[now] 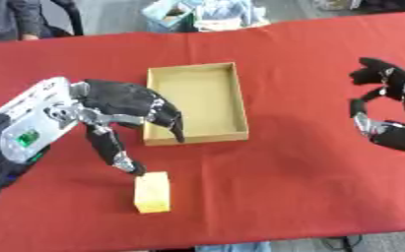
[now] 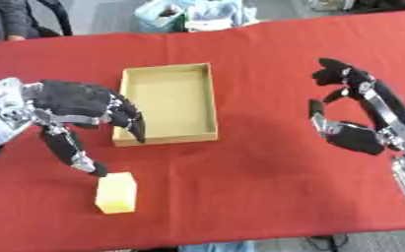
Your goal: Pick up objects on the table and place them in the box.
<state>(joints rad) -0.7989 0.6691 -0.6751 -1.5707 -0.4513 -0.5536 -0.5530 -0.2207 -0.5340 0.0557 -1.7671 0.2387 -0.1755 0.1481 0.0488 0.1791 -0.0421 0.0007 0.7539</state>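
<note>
A yellow block (image 1: pixel 153 192) lies on the red table near the front edge. My left hand (image 1: pixel 123 106) hovers just above and behind it, open, with the thumb tip (image 1: pixel 135 168) reaching down to the block's back top edge and the fingers (image 1: pixel 173 123) hanging over the box's front left corner. The open cardboard box (image 1: pixel 197 138) sits in the middle of the table, and nothing shows inside it. At the right edge my right hand (image 2: pixel 356 135) is open, fingers spread, holding nothing.
The red cloth (image 1: pixel 309 172) covers the whole table. Beyond the far edge stand bags and clutter (image 1: pixel 201 15), and a person's dark sleeve (image 1: pixel 16 19) shows at the far left.
</note>
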